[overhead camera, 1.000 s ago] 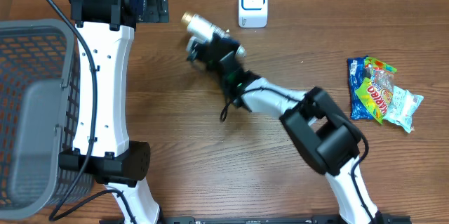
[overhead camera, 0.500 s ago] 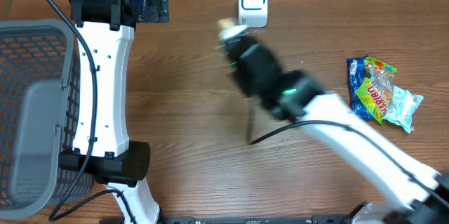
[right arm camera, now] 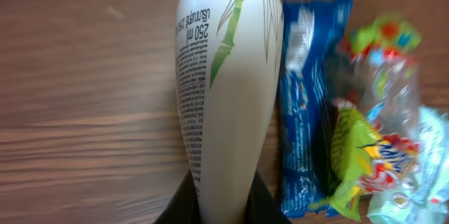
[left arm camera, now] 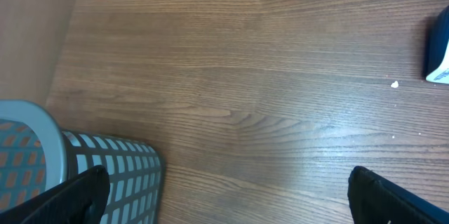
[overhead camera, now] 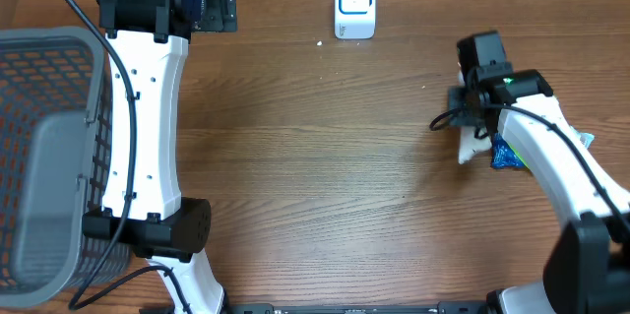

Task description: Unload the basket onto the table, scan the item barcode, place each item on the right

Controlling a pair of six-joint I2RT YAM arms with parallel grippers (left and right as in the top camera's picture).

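Right gripper [right arm camera: 217, 197] of mine is pinched narrow on the base of a white bottle [right arm camera: 228, 76]. My left gripper [left arm camera: 228, 178] stands wide with nothing between its fingers.

The wooden table [overhead camera: 295, 157] fills the overhead view. The grey mesh basket [overhead camera: 59, 58] sits at its left edge, and my left wrist camera catches only one corner of it [left arm camera: 112, 175].

The white scanner [overhead camera: 354, 4] stands at the far edge, well apart from the bottle. From the left wrist it is cut off at the frame's right side [left arm camera: 438, 48].

The snack packets [right arm camera: 365, 133] show clearly at my right wrist, just beside the bottle. Overhead, my arm covers most of them [overhead camera: 507, 155], and the bottle [overhead camera: 474, 147] is only a pale sliver.

The bottle's bamboo print and "250 ml" are legible, but the finer text is not. I cannot tell whether the bottle rests on the wood.
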